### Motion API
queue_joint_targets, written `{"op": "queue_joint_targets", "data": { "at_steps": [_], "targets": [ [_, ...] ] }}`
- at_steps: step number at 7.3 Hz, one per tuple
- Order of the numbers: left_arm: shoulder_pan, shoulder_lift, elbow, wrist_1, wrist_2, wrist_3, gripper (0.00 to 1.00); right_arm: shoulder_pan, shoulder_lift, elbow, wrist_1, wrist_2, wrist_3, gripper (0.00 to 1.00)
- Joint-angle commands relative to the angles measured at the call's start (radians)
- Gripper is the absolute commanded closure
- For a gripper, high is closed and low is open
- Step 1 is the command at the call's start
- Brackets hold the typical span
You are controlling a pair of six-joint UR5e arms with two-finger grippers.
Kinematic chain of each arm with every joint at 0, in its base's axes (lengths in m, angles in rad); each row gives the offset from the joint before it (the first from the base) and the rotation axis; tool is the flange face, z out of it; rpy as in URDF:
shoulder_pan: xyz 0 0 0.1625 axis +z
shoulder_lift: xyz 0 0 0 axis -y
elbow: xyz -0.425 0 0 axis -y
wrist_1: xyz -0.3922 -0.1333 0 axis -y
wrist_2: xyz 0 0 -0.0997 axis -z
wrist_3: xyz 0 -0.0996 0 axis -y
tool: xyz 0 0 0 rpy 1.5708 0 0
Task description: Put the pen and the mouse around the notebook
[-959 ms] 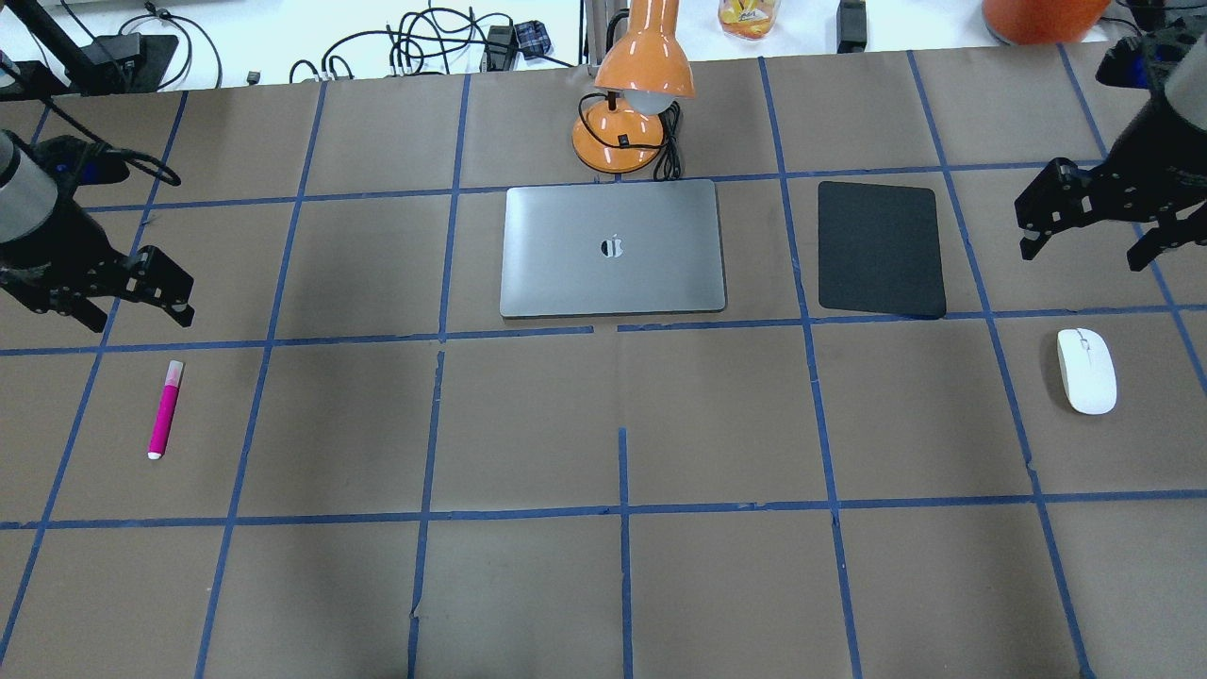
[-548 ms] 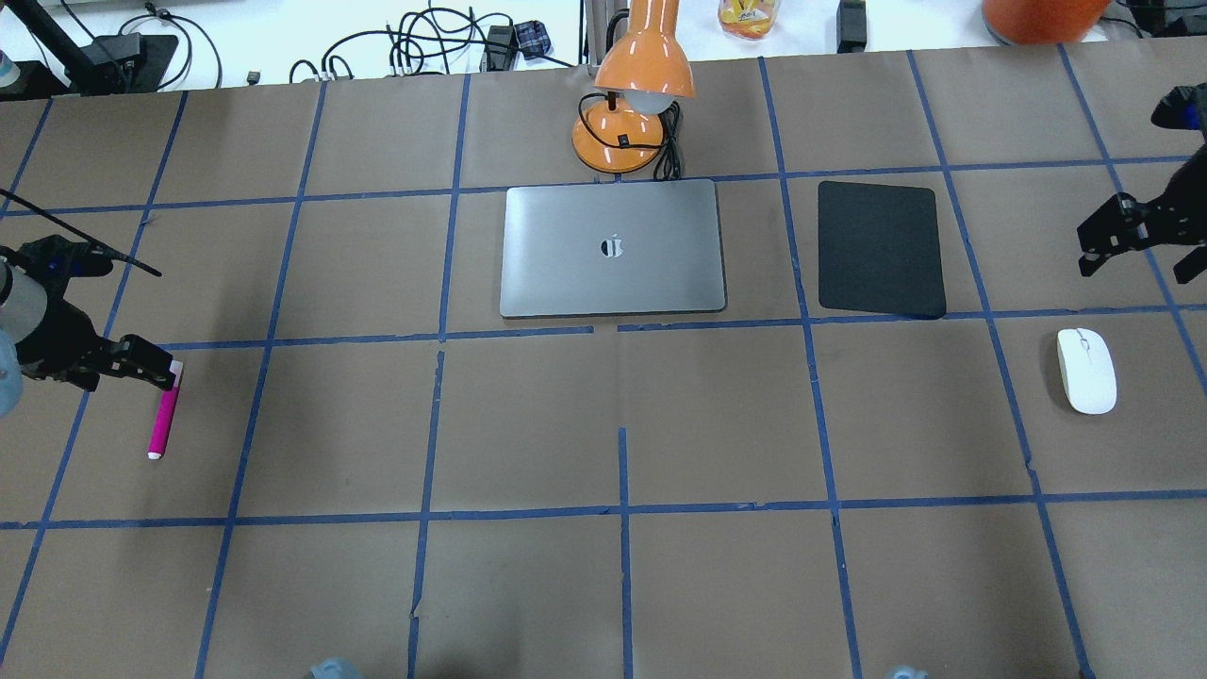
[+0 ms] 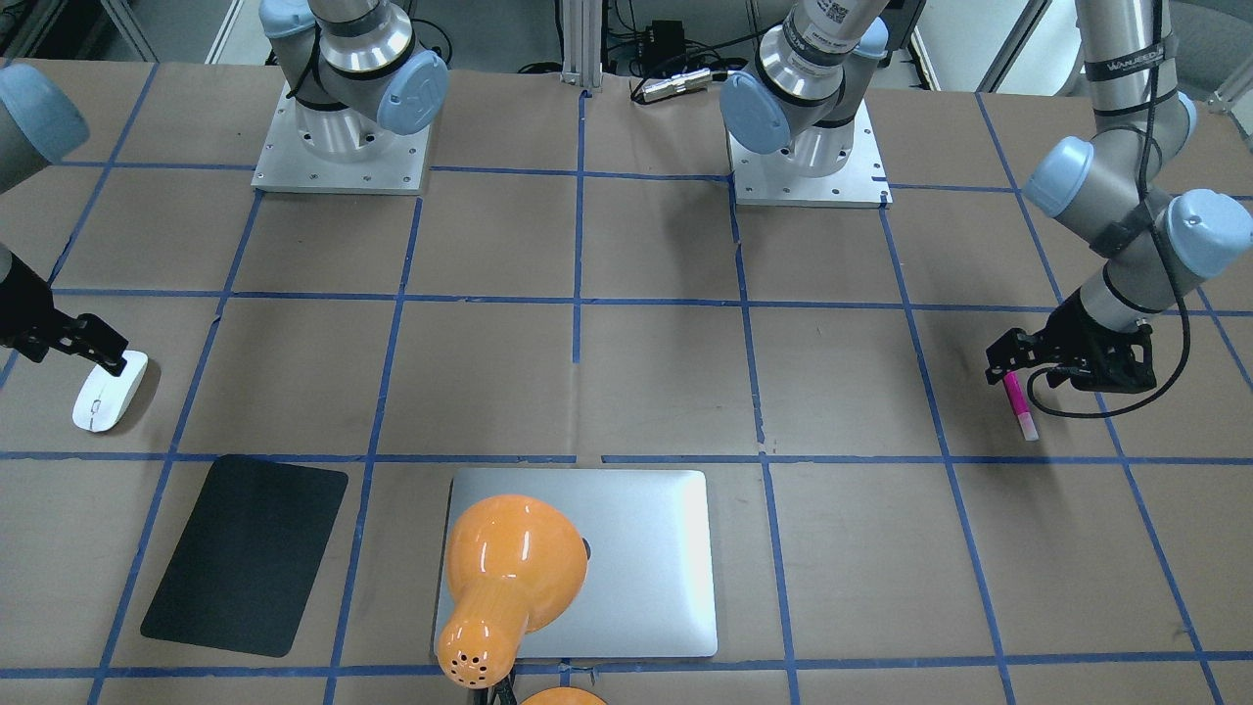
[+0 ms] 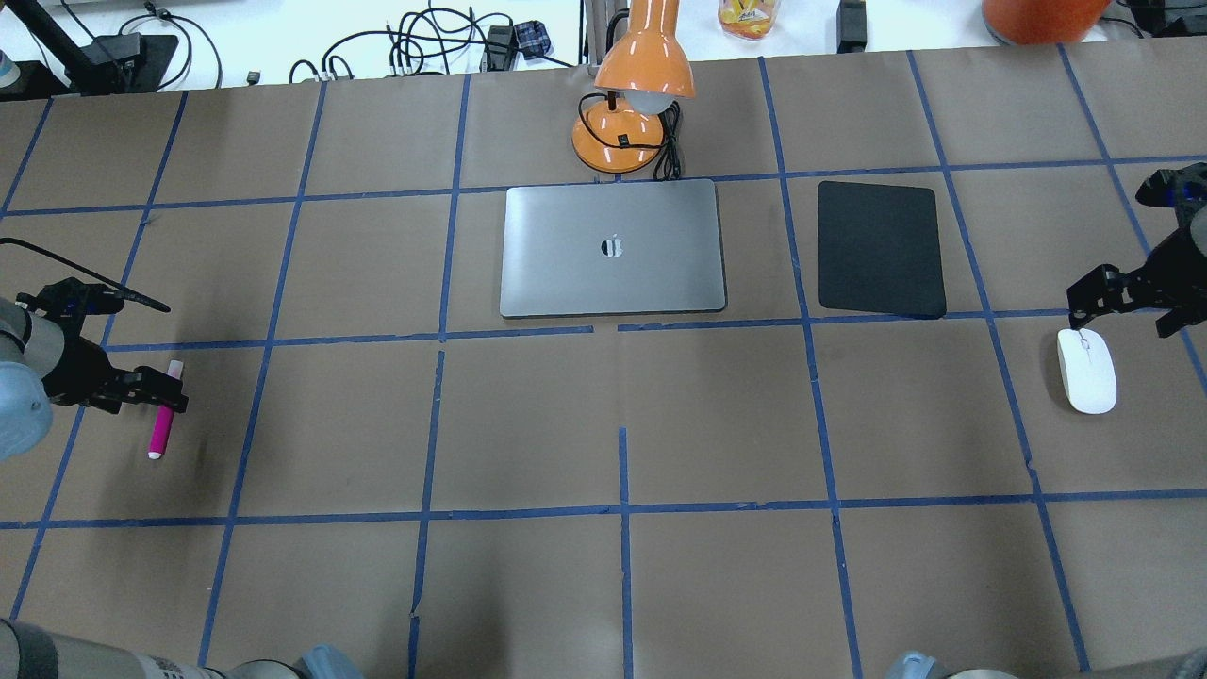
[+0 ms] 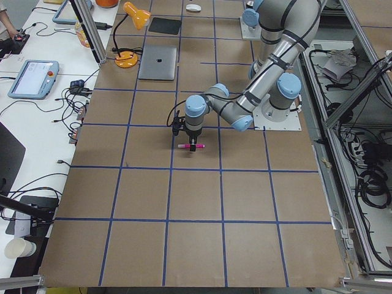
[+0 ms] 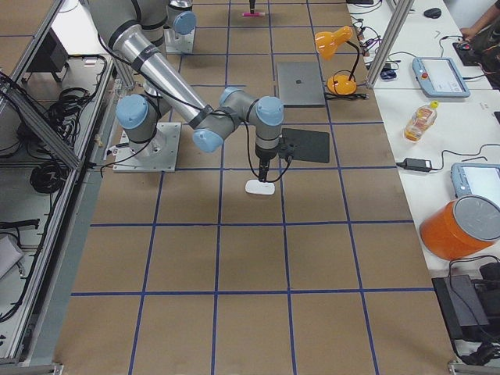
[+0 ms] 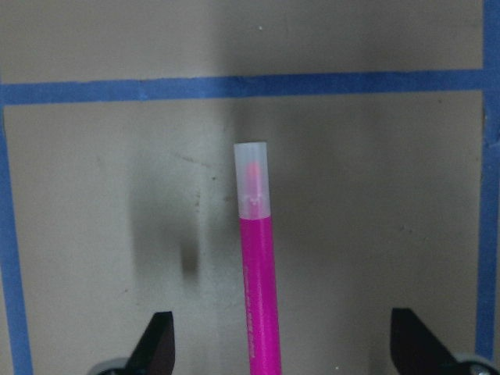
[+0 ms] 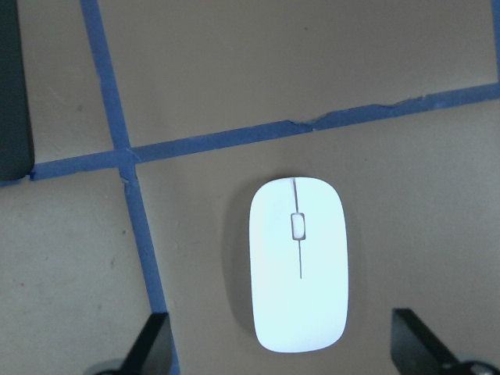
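The magenta pen [image 4: 161, 424] lies flat on the table at the far left, its pale tip [image 7: 251, 180] pointing away from the robot. My left gripper [image 4: 141, 389] hangs open over its middle; in the left wrist view the pen [image 7: 258, 289] runs between the spread fingertips [image 7: 160, 344]. At the far right the white mouse [image 4: 1086, 371] rests on the table. My right gripper [image 4: 1127, 309] is open just beyond and above it, and the mouse [image 8: 298, 266] shows between its fingertips [image 8: 414, 344]. The silver notebook [image 4: 613, 247] lies closed at the table's middle back.
An orange desk lamp [image 4: 632, 104] stands right behind the notebook and, in the front-facing view, the lamp [image 3: 509, 568] covers part of it. A thin black mat [image 4: 880, 247] lies to the notebook's right. Blue tape lines cross the brown table paper [image 4: 622, 424].
The left gripper has come down and nearer the robot, now straddling the pen. The right gripper has dropped toward the mouse. Pen and mouse have not moved.
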Motion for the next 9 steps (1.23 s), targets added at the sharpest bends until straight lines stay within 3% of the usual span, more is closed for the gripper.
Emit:
{"op": "queue_joint_targets", "data": {
  "at_steps": [1,3,4,9],
  "targets": [
    [-0.002,-0.037,0.005,0.009,0.019,0.004,0.59,-0.024,0.062,0.012,-0.073,0.002,-0.003,0.0],
    [-0.002,-0.042,0.005,0.01,0.017,0.004,0.95,-0.026,0.082,0.011,-0.079,0.002,0.0,0.0],
    [-0.003,-0.039,0.005,0.01,0.016,0.004,1.0,-0.026,0.099,0.006,-0.08,0.002,-0.001,0.0],
    [-0.011,-0.01,0.004,-0.006,0.011,0.004,1.0,-0.026,0.162,0.011,-0.111,-0.002,-0.003,0.0]
  ]
}}
